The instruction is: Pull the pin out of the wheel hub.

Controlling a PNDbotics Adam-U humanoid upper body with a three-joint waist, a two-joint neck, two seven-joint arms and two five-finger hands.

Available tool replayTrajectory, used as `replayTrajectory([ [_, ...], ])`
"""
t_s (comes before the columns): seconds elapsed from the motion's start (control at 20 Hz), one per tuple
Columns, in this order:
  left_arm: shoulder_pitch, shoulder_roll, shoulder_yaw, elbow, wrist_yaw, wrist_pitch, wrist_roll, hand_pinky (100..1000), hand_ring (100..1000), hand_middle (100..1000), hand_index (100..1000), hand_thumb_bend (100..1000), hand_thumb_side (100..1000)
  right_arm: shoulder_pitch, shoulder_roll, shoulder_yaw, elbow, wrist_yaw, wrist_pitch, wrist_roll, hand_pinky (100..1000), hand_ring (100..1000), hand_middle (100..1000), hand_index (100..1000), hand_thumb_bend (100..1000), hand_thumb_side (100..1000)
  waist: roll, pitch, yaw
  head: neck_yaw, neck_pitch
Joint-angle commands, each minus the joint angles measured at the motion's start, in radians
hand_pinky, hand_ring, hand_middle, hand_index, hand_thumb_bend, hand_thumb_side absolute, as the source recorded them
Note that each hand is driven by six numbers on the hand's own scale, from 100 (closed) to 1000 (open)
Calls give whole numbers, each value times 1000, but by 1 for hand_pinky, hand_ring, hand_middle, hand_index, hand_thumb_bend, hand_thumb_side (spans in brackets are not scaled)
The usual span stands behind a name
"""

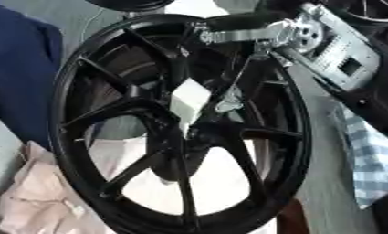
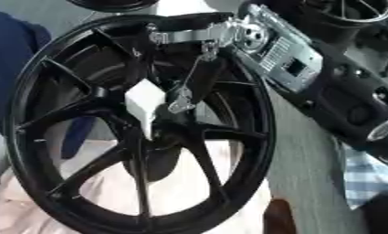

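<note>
A black spoked wheel (image 1: 109, 137) stands tilted and fills most of both views. At its hub (image 1: 195, 133) a white block-shaped piece (image 1: 189, 99), which seems to be the pin, sticks out toward me. My right arm (image 1: 340, 59) comes in from the upper right, silver and black. My right hand (image 2: 198, 80) reaches over the rim and down onto the hub, and its silver tip lies just right of the white piece. Black on black hides how the hand stands around the pin. My left hand shows in neither view.
A dark blue cloth (image 1: 21, 68) lies at the left and a pale pink cloth (image 1: 37, 196) under the wheel's lower part. A blue-and-white checked cloth (image 1: 372, 155) is at the right. Parts of other wheels (image 2: 353, 11) show along the top edge.
</note>
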Motion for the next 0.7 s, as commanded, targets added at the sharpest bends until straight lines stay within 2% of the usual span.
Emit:
replayTrajectory([
  [0.05, -13, 6, 1, -18, 0, 0, 1, 610, 602, 527, 710, 100, 930, -14, -20, -3, -20, -12, 0, 10, 779, 726, 607, 715, 453, 128, 14, -17, 1, -1, -18],
  [0.45, -12, 6, 0, -18, 0, 1, 1, 610, 602, 527, 710, 100, 929, -24, -13, -5, -20, -34, 15, -4, 767, 691, 519, 636, 413, 100, 15, -18, 0, -1, -17],
  [0.7, -12, 6, 0, -18, 0, 2, 1, 610, 602, 527, 710, 100, 929, -27, -11, -4, -19, -38, 18, -11, 767, 691, 519, 636, 413, 100, 15, -18, 1, -2, -17],
])
